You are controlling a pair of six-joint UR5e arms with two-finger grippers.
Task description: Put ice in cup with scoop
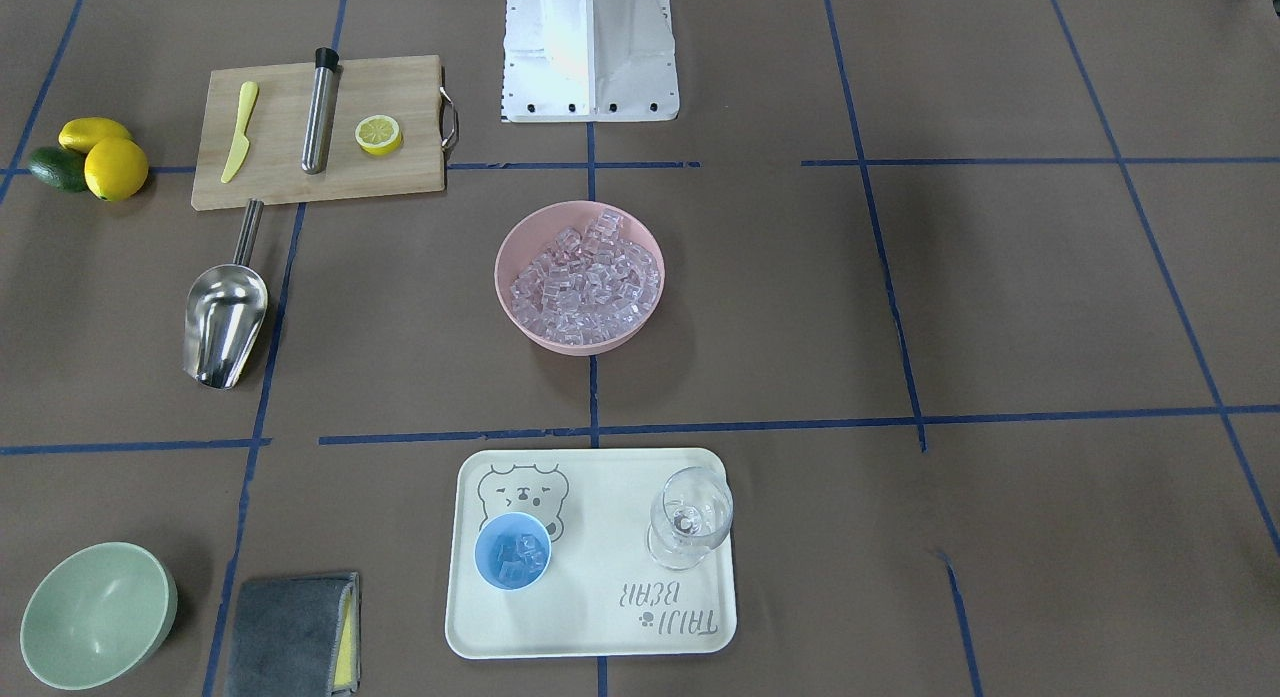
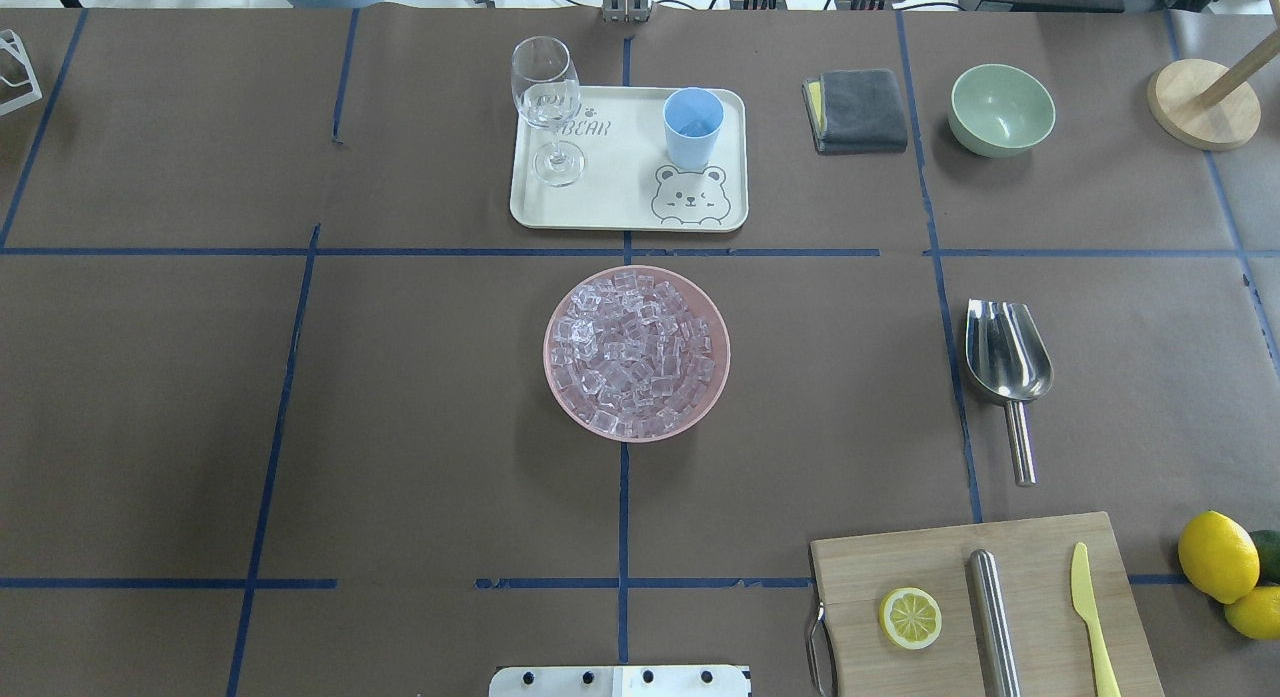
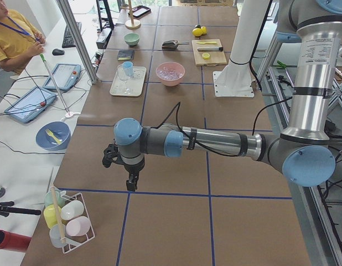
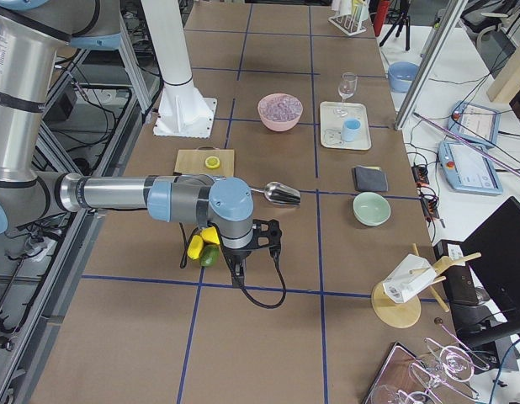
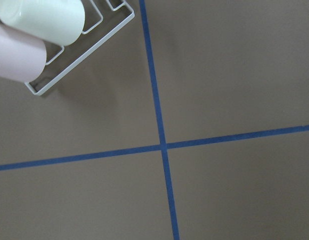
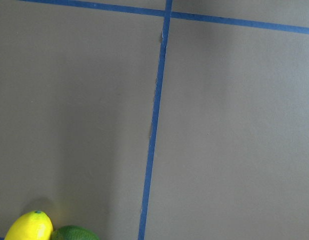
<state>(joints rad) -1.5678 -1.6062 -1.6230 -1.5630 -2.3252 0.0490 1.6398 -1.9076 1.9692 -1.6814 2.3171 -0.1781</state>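
Observation:
The ice (image 1: 585,282) is a heap of clear cubes in a pink bowl (image 1: 520,317) at the table's middle. The light-blue cup (image 1: 512,550) stands on a cream tray (image 1: 600,617) and holds a few cubes. The steel scoop (image 1: 224,317) lies empty on the table beside the cutting board, held by nothing. My left gripper (image 3: 131,180) hangs over bare table far from them at the table's left end; my right gripper (image 4: 239,268) hangs at the right end near the lemons. I cannot tell whether either is open or shut.
A stemmed glass (image 1: 690,517) shares the tray. A cutting board (image 1: 320,127) bears a steel tube (image 1: 319,112), a half lemon and a yellow knife. Lemons (image 1: 112,167), a green bowl (image 1: 95,614) and a grey cloth (image 1: 290,632) lie nearby. A cup rack (image 5: 39,35) is by the left gripper.

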